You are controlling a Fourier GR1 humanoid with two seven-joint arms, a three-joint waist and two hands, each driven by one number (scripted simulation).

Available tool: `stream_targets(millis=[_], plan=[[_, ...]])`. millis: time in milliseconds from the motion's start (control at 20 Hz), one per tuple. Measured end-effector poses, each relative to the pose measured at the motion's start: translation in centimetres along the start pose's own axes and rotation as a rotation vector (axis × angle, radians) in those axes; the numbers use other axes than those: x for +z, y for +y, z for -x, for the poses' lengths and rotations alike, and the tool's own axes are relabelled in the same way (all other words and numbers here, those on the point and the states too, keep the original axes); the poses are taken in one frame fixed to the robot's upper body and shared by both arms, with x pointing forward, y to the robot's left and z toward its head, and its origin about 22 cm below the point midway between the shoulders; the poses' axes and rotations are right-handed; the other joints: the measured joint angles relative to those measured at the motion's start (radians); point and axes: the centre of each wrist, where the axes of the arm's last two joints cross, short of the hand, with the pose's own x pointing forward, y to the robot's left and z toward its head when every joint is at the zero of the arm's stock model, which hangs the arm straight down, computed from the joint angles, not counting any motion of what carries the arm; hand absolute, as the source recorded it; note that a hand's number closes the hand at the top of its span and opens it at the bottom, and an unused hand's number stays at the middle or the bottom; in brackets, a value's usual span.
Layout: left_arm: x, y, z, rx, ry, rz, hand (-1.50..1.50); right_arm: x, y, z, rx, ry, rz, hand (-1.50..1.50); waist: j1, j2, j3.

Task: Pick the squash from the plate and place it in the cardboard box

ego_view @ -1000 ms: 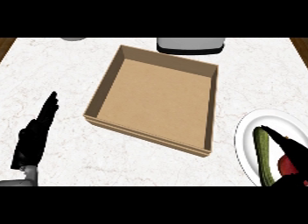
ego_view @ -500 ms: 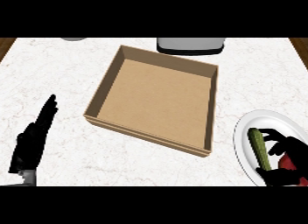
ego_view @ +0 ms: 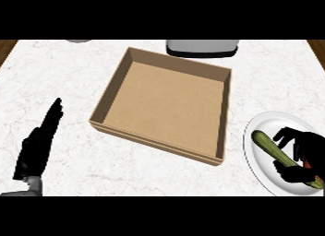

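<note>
Squash (ego_view: 273, 148): turned but not yet in the box, so count the task as barely begun. You will find it lying on the white plate (ego_view: 255, 156) at the near right of the tabletop (ego_view: 56, 73), its far end pointing up and left, its near end hidden under the right robot hand (ego_view: 307, 156). That robot hand sits over the squash with fingers curled round its near half; treat it as grasping, though whether the squash has left the plate you cannot tell from here. Appearance: long, slim, green, paler along the top, smooth skin. A spot of red shows by the fingers, identity unclear. Box (ego_view: 166, 103): open, brown, with nothing inside, left of the plate and just apart from it. Remaining for you: lift, carry left, release inside. Left robot hand (ego_view: 37, 146): near left, fingers straight, resting, holding nothing.
</note>
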Motion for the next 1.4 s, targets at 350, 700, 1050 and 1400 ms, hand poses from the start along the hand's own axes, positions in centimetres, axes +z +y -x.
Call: stream_targets(millis=[350,700,1050,1400], plan=[[-0.7,-1.4,-1.2,-0.003,-0.048,0.064,0.00,-4.5,-7.0,-2.6,0.249,-0.368,0.056,1.50,0.080,0.020,0.004],[-1.1,-1.8,-1.2,-0.001,-0.040,0.053,0.00,-9.3,-12.6,-3.3,0.259,-0.606,0.124,1.50,0.068,0.020,0.004],[-1.0,-1.4,-0.4,-0.006,-0.024,0.033,0.00,-11.4,-15.9,-6.5,-0.047,-0.923,0.106,1.50,0.040,0.011,0.002],[-0.5,-0.7,-0.6,0.006,-0.002,0.015,0.00,-12.2,-17.5,-11.7,-0.192,-1.096,0.057,1.50,0.015,0.003,0.001]])
